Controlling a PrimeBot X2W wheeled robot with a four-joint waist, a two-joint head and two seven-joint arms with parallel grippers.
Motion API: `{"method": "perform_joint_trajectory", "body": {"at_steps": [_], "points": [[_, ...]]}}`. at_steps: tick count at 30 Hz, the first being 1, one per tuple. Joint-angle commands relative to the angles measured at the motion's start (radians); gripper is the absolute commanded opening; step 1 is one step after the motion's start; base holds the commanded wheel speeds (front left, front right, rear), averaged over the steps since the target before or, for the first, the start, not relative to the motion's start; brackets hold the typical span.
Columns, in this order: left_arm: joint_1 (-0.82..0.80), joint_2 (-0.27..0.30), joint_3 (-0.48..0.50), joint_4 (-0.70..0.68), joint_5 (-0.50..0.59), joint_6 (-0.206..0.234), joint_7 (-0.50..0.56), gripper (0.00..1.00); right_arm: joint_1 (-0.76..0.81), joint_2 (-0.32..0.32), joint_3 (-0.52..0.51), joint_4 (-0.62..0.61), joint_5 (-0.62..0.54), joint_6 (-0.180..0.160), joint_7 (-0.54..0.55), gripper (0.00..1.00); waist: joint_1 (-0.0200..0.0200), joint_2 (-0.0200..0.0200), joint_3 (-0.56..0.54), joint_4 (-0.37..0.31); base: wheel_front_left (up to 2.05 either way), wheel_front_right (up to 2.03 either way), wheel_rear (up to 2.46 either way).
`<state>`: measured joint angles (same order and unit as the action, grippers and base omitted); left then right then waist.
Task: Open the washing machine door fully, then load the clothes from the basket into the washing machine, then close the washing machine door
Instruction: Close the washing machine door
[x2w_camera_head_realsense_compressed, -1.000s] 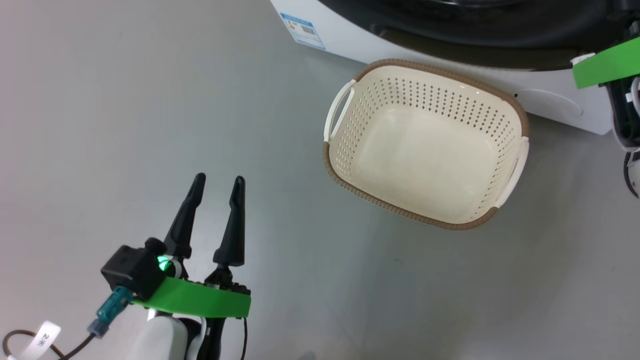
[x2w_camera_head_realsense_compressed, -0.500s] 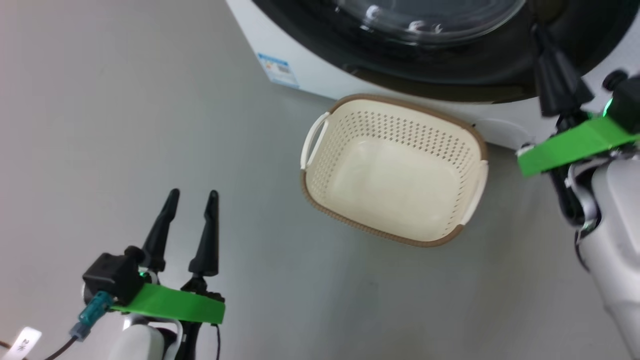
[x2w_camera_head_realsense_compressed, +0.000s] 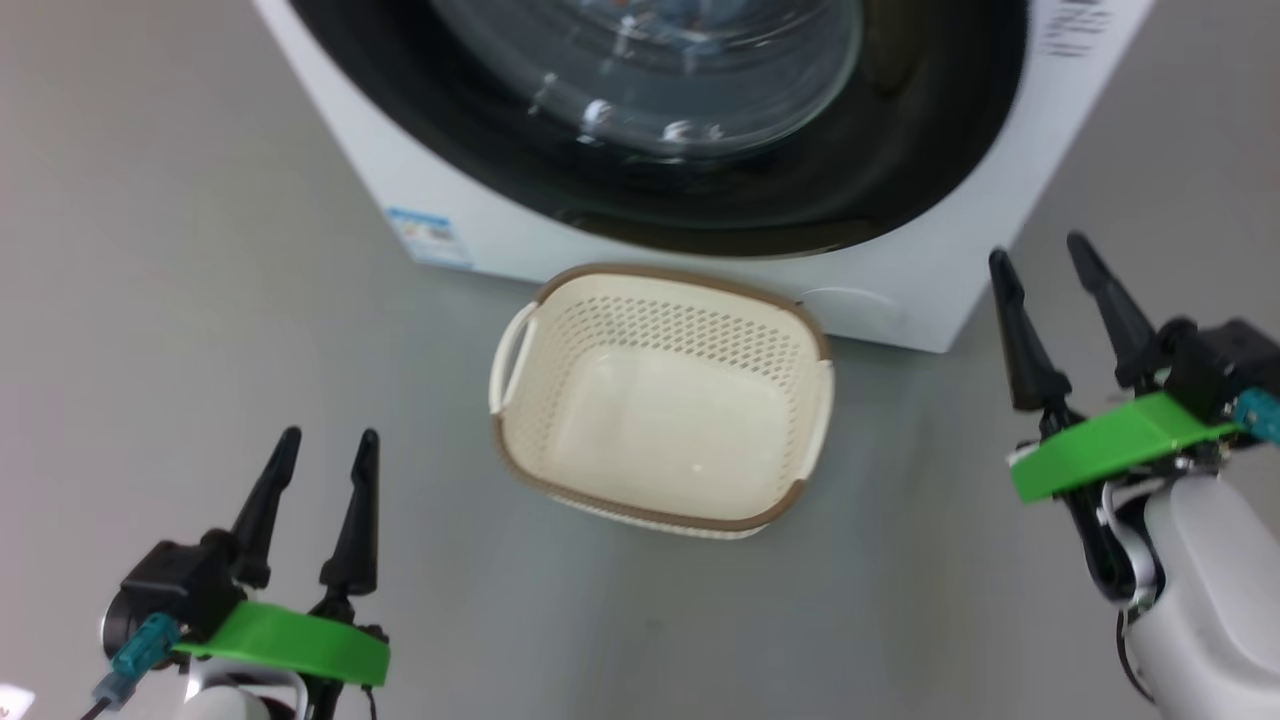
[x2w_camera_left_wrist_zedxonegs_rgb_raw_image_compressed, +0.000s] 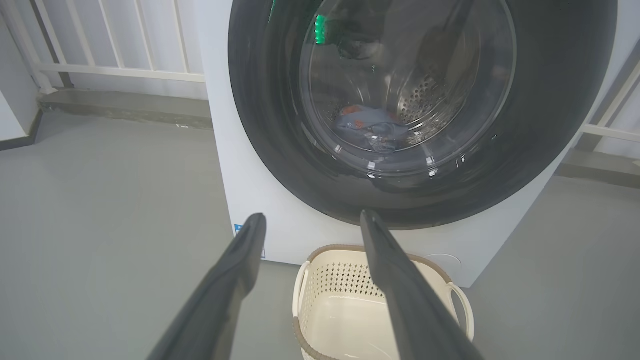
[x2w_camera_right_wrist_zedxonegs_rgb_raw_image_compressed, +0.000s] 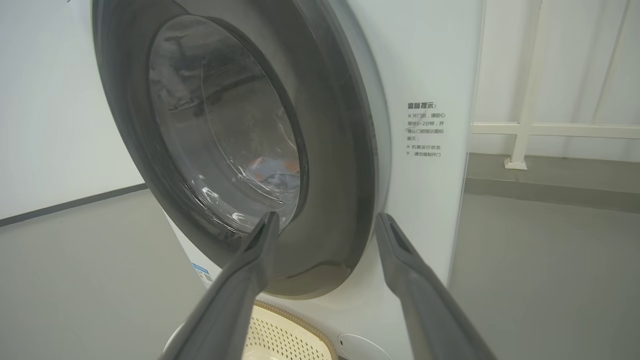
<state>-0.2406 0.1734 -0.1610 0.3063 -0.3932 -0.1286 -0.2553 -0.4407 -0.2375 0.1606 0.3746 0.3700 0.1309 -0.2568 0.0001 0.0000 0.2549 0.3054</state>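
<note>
Head view looks down on the washing machine (x2w_camera_head_realsense_compressed: 940, 250), whose washing machine door (x2w_camera_head_realsense_compressed: 930, 130) lies flush against the white front, apparently shut. The basket (x2w_camera_head_realsense_compressed: 650, 325) stands on the grey floor (x2w_camera_head_realsense_compressed: 150, 300) just before the machine, below the door, with nothing in it. The left gripper (x2w_camera_head_realsense_compressed: 330, 434) hangs at the lower left and the right gripper (x2w_camera_head_realsense_compressed: 1035, 247) at the right, just beside the machine's corner. Both are spread apart and hold nothing, well clear of basket and door.

Seen from the left wrist, the clothes (x2w_camera_left_wrist_zedxonegs_rgb_raw_image_compressed: 367, 130) lie low in the steel drum behind the clear glass, a small heap of blue fabric with orange marks. The right wrist view shows the same heap past the glossy black rim.

Judged from this, loading and closing look done, and what is left is perhaps a check that the latch has caught. The door is a stiff, hinged piece, and its polished rim would likely be slick under hard fingers (x2w_camera_left_wrist_zedxonegs_rgb_raw_image_compressed: 235, 280). A push is better set on the rim than on the bulging glass, which is the fragile part. Where its handle recess sits cannot be told. The clothes would be soft, light and limp, best pinched at a raised fold, and apt to trail or snag on the door opening.
</note>
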Motion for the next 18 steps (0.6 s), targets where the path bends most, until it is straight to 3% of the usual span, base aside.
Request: {"method": "perform_joint_trajectory", "body": {"at_steps": [1, 18], "points": [[0.005, 0.036, 0.040, -0.011, 0.001, -0.002, -0.006, 1.00, 0.027, 0.006, 0.013, -0.027, 0.003, 0.000, -0.005, 1.00, -0.0001, 0.0000, -0.069, -0.084, 0.00, 0.00, 0.00], [0.101, 0.095, 0.096, 0.042, 0.006, -0.002, -0.006, 1.00, 0.200, 0.001, -0.033, -0.045, 0.002, 0.000, -0.005, 1.00, -0.0001, 0.0000, -0.180, -0.286, 0.00, 0.00, 0.00]]}}
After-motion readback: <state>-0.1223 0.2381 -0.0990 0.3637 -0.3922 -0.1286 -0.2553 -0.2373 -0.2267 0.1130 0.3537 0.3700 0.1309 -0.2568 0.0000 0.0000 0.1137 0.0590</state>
